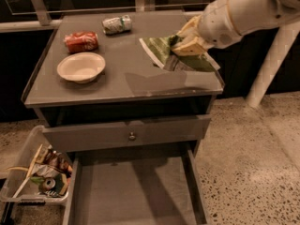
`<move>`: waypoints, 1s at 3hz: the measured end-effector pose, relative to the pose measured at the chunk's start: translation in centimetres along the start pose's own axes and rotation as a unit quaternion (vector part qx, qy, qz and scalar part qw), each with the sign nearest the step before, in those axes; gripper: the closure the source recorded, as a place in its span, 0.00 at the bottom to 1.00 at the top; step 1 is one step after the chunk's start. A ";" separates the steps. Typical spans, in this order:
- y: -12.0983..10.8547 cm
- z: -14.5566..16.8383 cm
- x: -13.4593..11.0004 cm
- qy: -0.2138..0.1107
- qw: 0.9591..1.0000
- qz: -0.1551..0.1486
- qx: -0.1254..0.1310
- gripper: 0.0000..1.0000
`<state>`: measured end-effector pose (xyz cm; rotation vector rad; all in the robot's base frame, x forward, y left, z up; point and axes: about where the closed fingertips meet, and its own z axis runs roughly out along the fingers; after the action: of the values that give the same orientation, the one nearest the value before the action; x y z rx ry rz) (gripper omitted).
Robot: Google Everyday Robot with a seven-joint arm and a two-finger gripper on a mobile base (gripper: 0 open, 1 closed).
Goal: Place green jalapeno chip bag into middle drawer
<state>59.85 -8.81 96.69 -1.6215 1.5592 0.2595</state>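
Note:
The green jalapeno chip bag (161, 54) hangs tilted a little above the right side of the grey table top (117, 86), with its shadow below it. My gripper (186, 45) comes in from the upper right and is shut on the bag's middle. The middle drawer (136, 191) stands pulled open at the bottom of the view, showing a bare flat grey floor and low side walls. It lies below and to the left of the bag.
A white bowl (81, 67), a red can (81, 41) and a crushed green-and-white can (117, 24) lie on the table's left and back. A shut drawer front with a round knob (131, 136) sits above the open drawer. A clear bin of rubbish (40, 177) stands at lower left.

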 end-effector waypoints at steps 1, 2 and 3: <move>3.8 -2.2 -0.3 -0.006 1.000 -0.004 0.015 1.00; 8.7 -3.7 0.4 -0.005 1.000 0.006 0.030 1.00; 14.1 -3.1 2.0 -0.001 0.999 0.023 0.024 1.00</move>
<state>46.37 -10.38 91.36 -1.5494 1.5912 0.2449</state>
